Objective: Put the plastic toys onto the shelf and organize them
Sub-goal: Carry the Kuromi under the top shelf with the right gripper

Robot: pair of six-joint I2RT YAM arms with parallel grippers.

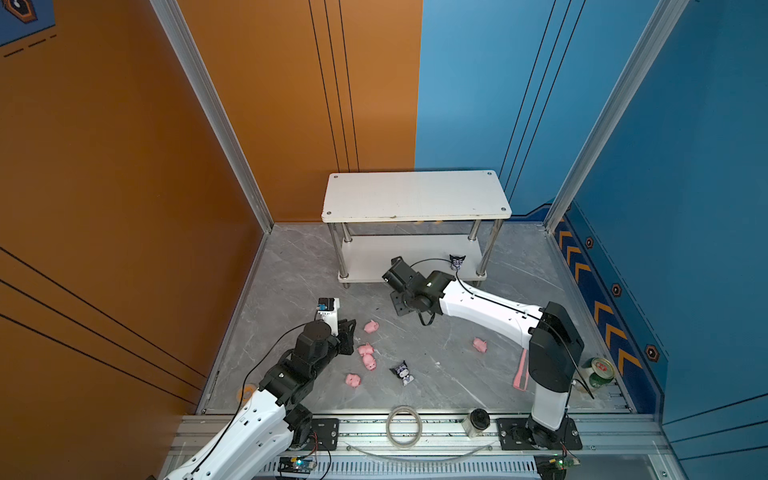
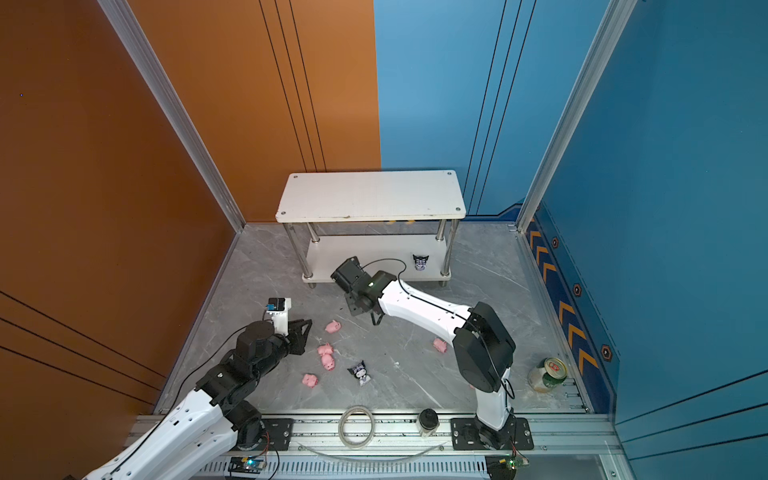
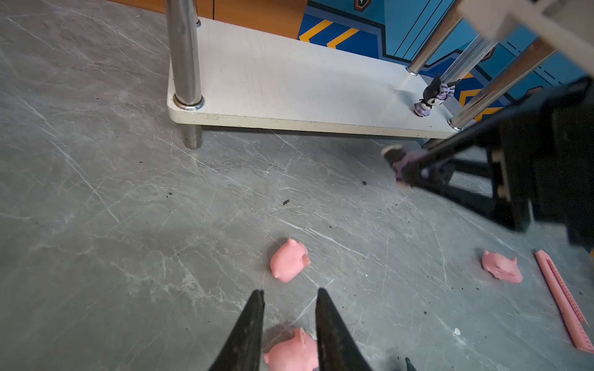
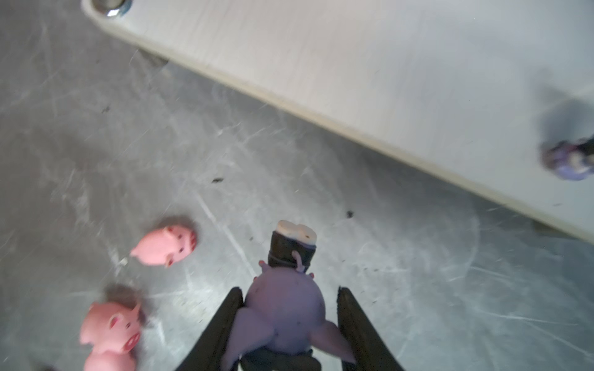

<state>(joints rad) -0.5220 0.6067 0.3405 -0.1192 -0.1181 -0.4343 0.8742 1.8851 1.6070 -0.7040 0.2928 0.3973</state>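
Holding a purple cartoon figure in the right claw, above the tabletop, just short of the shelf. Hovering the left claw, narrowly parted and empty, over pink pigs lying beneath and ahead.

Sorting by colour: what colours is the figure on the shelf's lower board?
The figure is black, white and purple; left wrist view shows best.

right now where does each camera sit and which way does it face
Both top views: high up front, looking down at the shelf; left arm, right arm show.
Left wrist: low, facing the shelf; left end effector and right end effector show.
Right wrist: faces the shelf past its end effector's held purple figure.
Both wrist views share the standing figure on the shelf.
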